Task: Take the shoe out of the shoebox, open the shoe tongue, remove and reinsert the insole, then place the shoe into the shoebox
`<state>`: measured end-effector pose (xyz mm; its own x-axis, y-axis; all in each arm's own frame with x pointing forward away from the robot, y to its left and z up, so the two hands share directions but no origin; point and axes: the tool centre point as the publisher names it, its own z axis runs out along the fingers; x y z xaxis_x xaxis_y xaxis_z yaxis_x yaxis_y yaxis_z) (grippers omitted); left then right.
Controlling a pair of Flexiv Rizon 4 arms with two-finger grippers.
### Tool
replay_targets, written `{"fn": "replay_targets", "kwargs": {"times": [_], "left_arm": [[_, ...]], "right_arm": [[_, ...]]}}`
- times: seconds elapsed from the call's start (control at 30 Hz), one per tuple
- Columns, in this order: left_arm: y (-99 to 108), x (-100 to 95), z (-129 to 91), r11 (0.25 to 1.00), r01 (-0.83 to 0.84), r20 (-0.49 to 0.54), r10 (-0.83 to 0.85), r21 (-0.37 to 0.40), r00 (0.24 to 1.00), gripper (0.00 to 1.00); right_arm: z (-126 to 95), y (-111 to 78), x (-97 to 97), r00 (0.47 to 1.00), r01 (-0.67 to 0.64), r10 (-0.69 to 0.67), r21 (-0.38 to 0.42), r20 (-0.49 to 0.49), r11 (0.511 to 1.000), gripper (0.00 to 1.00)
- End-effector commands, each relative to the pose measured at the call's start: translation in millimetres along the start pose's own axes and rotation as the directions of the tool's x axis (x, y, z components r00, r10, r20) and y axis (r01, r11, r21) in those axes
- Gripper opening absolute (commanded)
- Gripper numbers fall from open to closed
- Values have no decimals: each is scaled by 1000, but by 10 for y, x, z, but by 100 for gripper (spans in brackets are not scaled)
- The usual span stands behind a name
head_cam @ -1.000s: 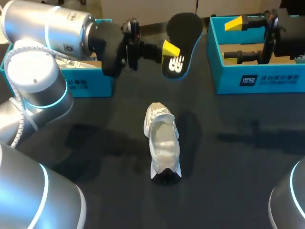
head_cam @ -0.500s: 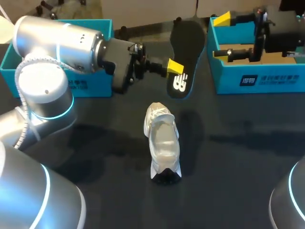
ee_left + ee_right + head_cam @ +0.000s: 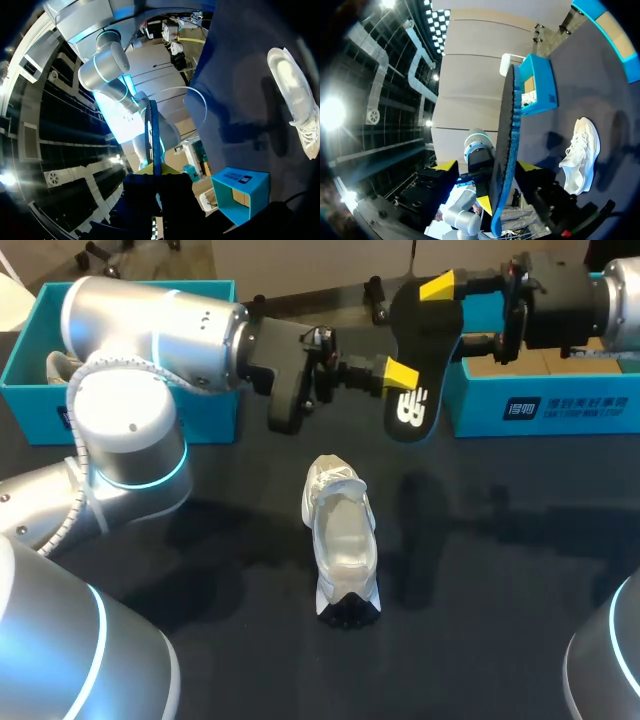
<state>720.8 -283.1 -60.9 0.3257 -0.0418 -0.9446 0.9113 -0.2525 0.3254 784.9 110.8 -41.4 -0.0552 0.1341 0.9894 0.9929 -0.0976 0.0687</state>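
Shoe (image 3: 341, 540), white, sits upright mid-worktop (image 3: 500, 570), nearest me and apart from both arms. Beyond it, the left pincer (image 3: 400, 375) is clamped on the black insole (image 3: 425, 330), held off the surface. Right pincer (image 3: 452, 315) spread wide, one finger on either side of the insole. Teal left shoebox (image 3: 35, 410) and right shoebox (image 3: 560, 405) at the far corners.

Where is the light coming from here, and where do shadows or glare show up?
Head view: light falls from above; the shoe and the lifted insole drop soft shadows on the dark table, and the left arm shows a glowing cyan ring. Left wrist view: the shoe glares white, long shadows beside it. Right wrist view: soft shadows lie near the shoe.
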Motion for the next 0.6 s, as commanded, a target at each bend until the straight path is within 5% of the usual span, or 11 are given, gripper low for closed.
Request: {"fn": "replay_targets", "kwargs": {"times": [0.03,0.23,0.37,0.5,0.53,0.57,0.6], "left_arm": [[27,13,50,1000,-3,1,3,-4,1000,0],[55,48,56,999,-5,-8,4,-35,1000,0],[48,42,62,999,-2,-8,1,-44,1000,0],[23,33,62,999,1,-13,-2,-50,1000,0],[18,35,57,999,1,-19,-2,-49,1000,13],[14,40,49,999,1,-26,-3,-49,1000,44],[14,44,37,999,4,-35,-5,-48,999,90]], "right_arm": [[24,-26,-20,1000,-3,3,-12,-3,1000,39],[40,-56,-47,1000,-14,14,-9,-14,1000,32],[21,-59,-74,1000,-18,18,-16,-21,1000,0],[13,-44,-87,1000,-15,15,-16,-22,1000,0],[10,-38,-93,1000,-14,14,-16,-22,1000,0],[5,-33,-101,1000,-14,13,-15,-22,1000,0],[-2,-30,-109,1000,-13,13,-15,-23,1000,0]]}}
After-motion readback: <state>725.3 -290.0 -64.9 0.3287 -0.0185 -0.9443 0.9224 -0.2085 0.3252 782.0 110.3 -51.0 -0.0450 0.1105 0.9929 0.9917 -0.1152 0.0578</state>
